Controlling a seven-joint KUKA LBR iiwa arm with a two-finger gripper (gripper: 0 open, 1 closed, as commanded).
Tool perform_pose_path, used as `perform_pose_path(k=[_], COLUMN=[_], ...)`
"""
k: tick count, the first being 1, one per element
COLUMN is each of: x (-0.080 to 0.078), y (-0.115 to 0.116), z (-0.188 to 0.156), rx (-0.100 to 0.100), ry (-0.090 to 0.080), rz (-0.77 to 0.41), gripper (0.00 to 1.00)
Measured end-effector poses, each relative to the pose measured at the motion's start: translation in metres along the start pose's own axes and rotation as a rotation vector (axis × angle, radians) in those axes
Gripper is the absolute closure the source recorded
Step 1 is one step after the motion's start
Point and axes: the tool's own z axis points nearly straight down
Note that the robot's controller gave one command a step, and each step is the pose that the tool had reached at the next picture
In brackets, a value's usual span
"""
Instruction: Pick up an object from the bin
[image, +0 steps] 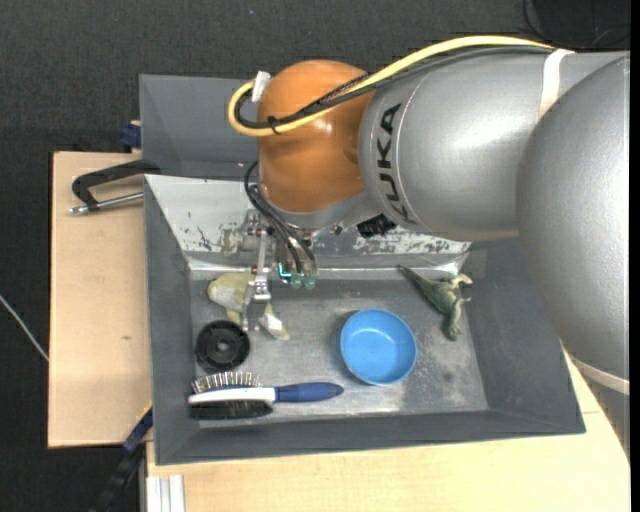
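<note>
Reaching in from 3 o'clock, the arm (480, 150) spans the grey bin (165, 300), with its orange wrist cover (305, 130) above the bin's 12 o'clock wall.

1. Tool position. The tool (265, 320) hangs down from the wrist cover onto the bin floor in the 10 o'clock sector. Its tip stands at the middle of a pale yellowish lump (228, 291), which shows on both sides of the tool.
2. Tool state. Whether the tool is apart, together or clamped on anything cannot be told, because its tip blends with the pale material around it.
3. Nearest thing. The pale yellowish lump lies on the floor close under the 12 o'clock wall. Its visible part runs roughly from 10 o'clock toward 4 o'clock. The tool crosses its middle, and its heading cannot be fixed.
4. Other contents.
   - A black round disc (221, 345) lies flat at 7 o'clock from the tool, near it.
   - A brush (250, 398) lies along the 6 o'clock wall, its long axis running 9 to 3 o'clock. Its bristle head is at the 9 o'clock end and its blue handle points to 3 o'clock.
   - A blue bowl (378, 347) sits upright, mouth up, at the floor's centre.
   - A green toy dinosaur (445, 298) lies at 2 o'clock, well apart from the tool, with its long axis running 11 to 5 o'clock.
</note>
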Motion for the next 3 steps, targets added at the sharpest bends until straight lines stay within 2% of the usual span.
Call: perform_pose_path(k=[1, 2, 3], x=[0.0235, 0.0238, 0.0266], y=[-0.0024, -0.0019, -0.0033], z=[0.1046, 0.1054, 0.1084], rx=[-0.008, -0.01, -0.005], ry=[-0.025, -0.025, -0.014], rz=[-0.052, -0.051, -0.052], gripper=[0.0, 1.0, 0.0])
